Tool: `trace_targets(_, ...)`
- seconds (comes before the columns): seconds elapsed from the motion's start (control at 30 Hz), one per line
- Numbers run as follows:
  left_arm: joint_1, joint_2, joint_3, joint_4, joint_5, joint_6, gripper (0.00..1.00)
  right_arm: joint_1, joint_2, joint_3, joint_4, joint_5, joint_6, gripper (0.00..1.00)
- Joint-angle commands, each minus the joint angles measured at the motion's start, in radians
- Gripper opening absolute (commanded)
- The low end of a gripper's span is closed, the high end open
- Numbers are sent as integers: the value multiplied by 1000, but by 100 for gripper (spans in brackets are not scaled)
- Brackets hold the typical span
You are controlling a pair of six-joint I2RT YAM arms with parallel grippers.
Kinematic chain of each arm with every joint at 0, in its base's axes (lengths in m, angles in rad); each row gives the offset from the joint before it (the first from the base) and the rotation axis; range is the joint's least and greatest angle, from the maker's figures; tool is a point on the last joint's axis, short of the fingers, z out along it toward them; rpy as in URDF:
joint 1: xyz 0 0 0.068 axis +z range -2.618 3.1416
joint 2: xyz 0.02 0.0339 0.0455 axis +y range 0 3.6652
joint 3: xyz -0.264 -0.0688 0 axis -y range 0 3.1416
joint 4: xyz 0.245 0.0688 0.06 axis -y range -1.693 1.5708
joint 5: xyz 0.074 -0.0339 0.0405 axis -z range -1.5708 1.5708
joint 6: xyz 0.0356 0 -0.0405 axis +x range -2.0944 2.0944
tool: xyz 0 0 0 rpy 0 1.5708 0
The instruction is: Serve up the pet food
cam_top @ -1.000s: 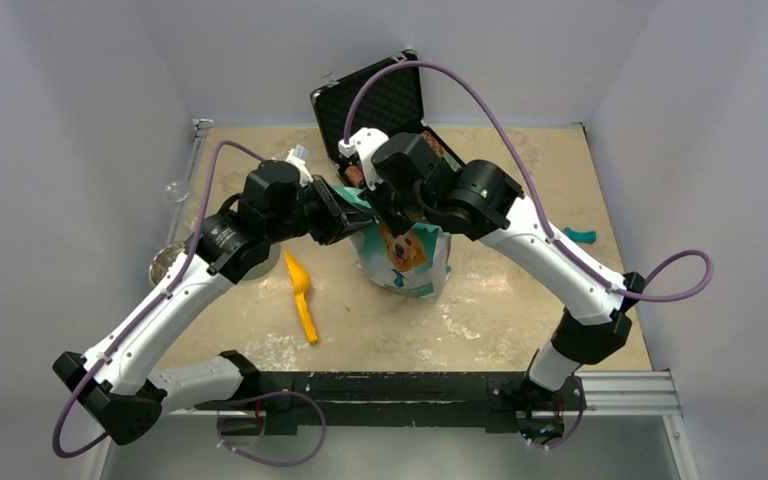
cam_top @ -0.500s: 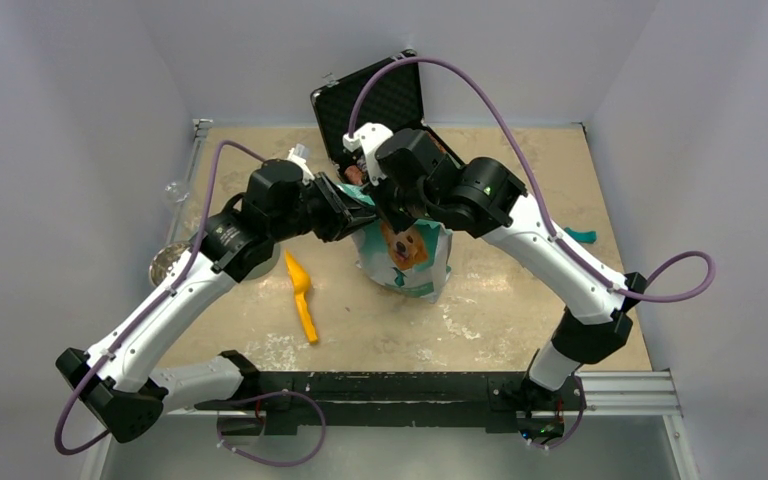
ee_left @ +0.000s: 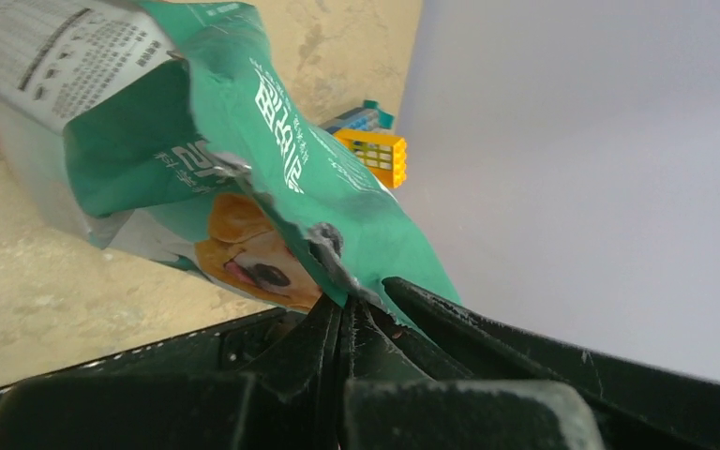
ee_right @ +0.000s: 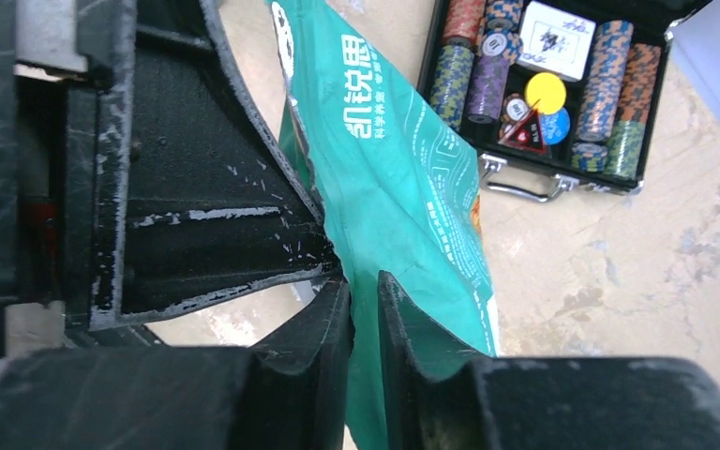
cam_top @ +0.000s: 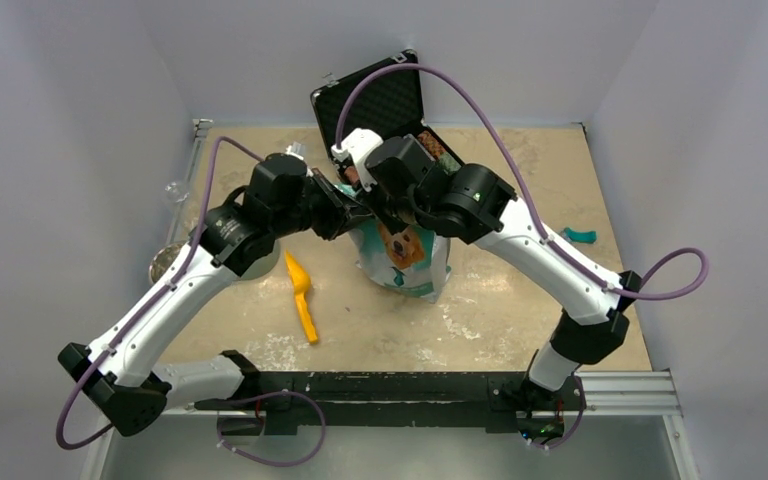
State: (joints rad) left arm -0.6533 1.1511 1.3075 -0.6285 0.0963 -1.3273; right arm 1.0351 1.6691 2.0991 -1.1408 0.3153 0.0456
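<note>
Left gripper (ee_left: 347,305) is clamped tight on the torn top edge of the teal pouch (ee_left: 244,141), its fingers pressed together on the film. The right gripper (ee_right: 366,281) shows a narrow slit between its fingers with the pouch's top edge running through it; whether it pinches the film or has let go cannot be told. Compared with a second ago, the left gripper has re-closed on the edge and the right one has eased apart, so the hold seems to be passing to the left side while the right readjusts, probably to pull the mouth open. The right wrist has also shifted slightly towards the left arm. The pouch stands upright at mid-bench (cam_top: 520,300), where it stood before, and the pet food is inside it, out of sight. The yellow scoop (cam_top: 302,300) and the metal bowl (cam_top: 165,262) lie unmoved, so nothing has been served yet.
</note>
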Motion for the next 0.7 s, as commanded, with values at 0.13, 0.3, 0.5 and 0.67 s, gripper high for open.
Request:
trace_targets(0.13, 11, 112, 269, -460, -83, -69, 0, 48, 41, -23, 59, 380, -72, 0)
trace_targets(0.3, 11, 120, 205, -513, -84, -65, 0, 54, 21, 45, 85, 634, -19, 0)
trace_targets(0.5, 12, 42, -6, -385, -47, -82, 0, 56, -9, 165, 98, 654, -3, 0)
trace_targets(0.67, 13, 33, 48, -353, -77, 0, 0, 56, -41, 148, 125, 518, -37, 0)
